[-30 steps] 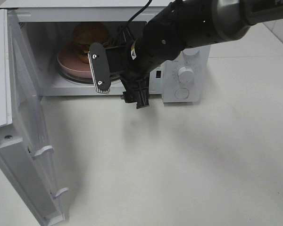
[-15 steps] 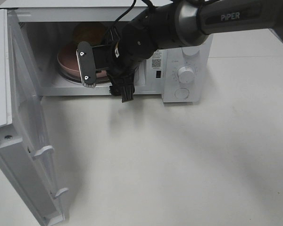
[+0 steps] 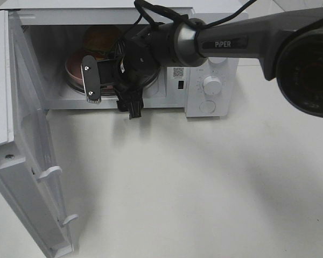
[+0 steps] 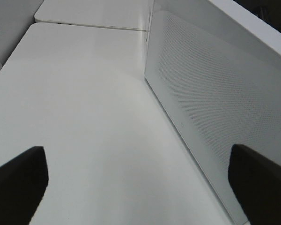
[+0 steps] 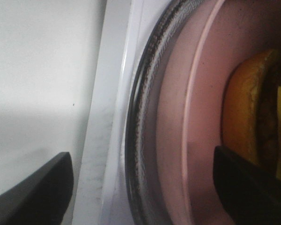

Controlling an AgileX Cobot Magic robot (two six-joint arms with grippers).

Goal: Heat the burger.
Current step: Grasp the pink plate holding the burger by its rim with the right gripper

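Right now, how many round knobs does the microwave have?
2. The upper knob sits on the microwave's control panel, right of the open cavity. The lower knob sits just beneath it. The robot arm crosses the panel's top, so another could be hidden there.

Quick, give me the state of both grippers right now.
Left gripper: open, holding nothing, beside the microwave door.
Right gripper: open, holding nothing, at the pink plate with the burger.
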